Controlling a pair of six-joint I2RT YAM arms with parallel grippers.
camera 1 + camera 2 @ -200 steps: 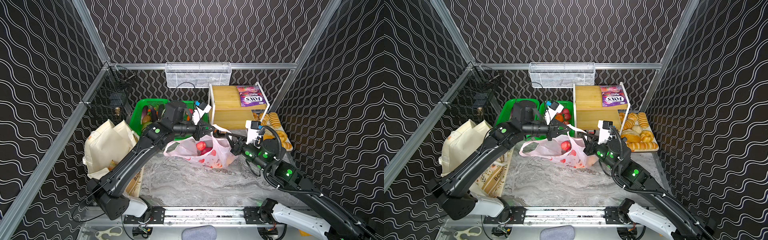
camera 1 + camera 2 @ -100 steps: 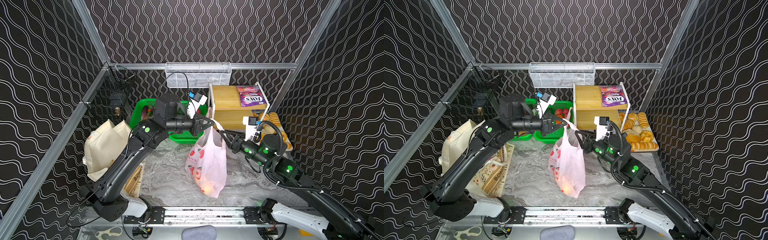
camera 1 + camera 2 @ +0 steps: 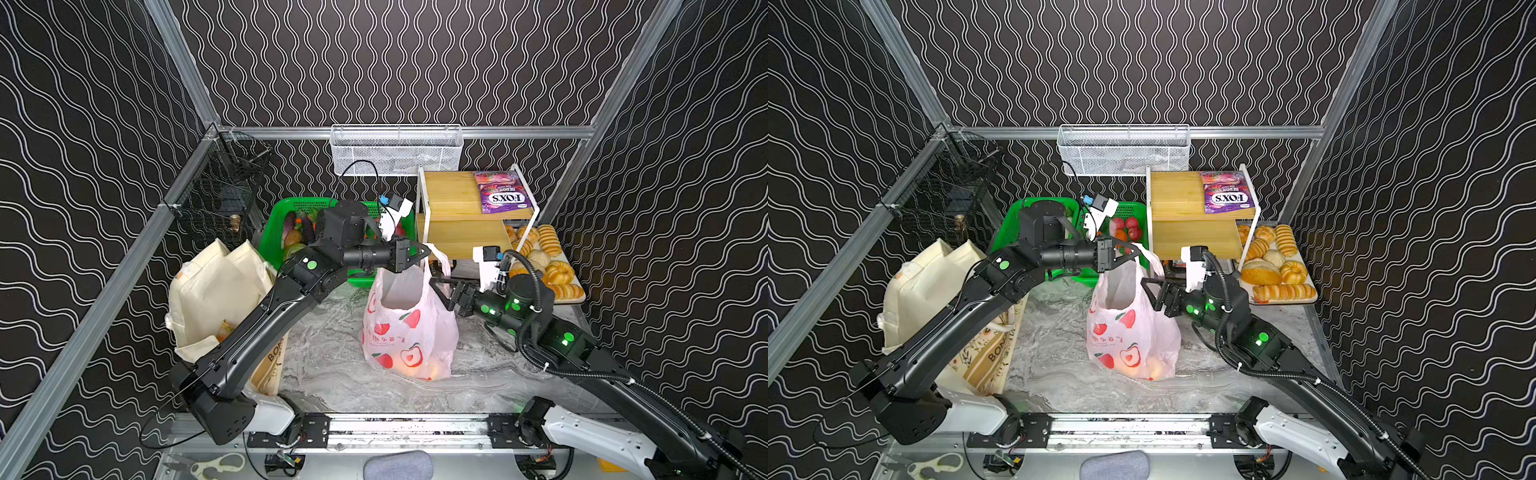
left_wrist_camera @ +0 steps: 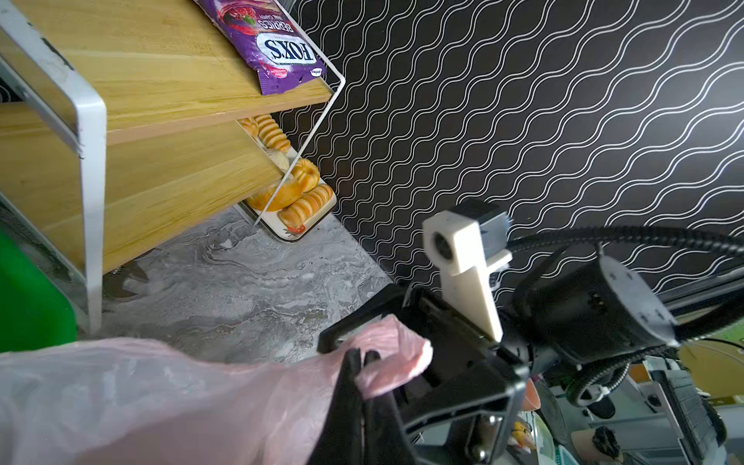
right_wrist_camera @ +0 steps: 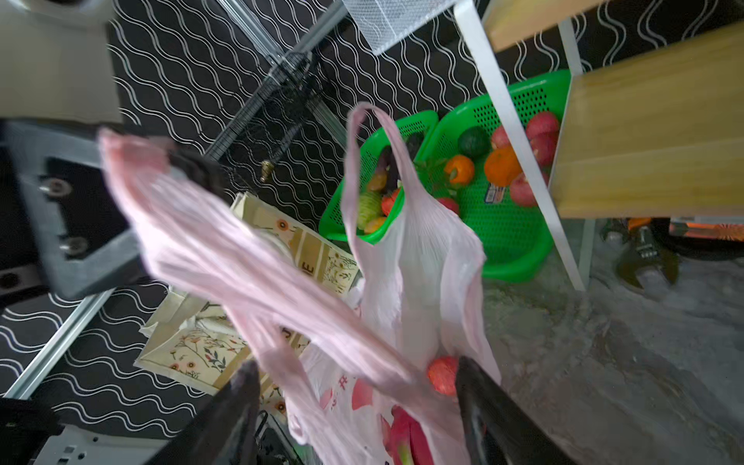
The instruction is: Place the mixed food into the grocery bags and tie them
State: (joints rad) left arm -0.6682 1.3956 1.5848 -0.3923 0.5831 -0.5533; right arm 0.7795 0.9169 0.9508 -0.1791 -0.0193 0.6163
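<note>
Right, the pink bag [image 3: 409, 328] stands tall on the marble table [image 3: 332, 374] just in front of the wooden shelf [image 3: 449, 191], and it's loaded. The right wrist view shows a red apple [image 5: 441, 376] and the dragon fruit [image 5: 402, 435] down inside. Only one loop handle [image 4: 386, 354] carries it. The left gripper [image 3: 424, 251] has its jaws pinched tight on that bunched strip of film, close to the shelf's lower board. The other handle [image 5: 349, 161] flops free on the green baskets' side. The right gripper [image 3: 439, 294] hangs just beside it, jaws spread wide, holding nothing.

Here's the danger: one thin strip is taking all that fruit. If the film slides through the pinch or stretches, the bag slumps and the mouth gapes. Lift it higher on one handle and it tilts, so the fruit could roll out towards the baskets. The open jaws might also close on the bag wall instead of the loose loop, and then there's no clean pair to tie. And that loop could snag on the shelf's white frame. The canvas tote [image 3: 216, 286] lies well away from the shelf, beyond the green baskets [image 3: 291, 208].
</note>
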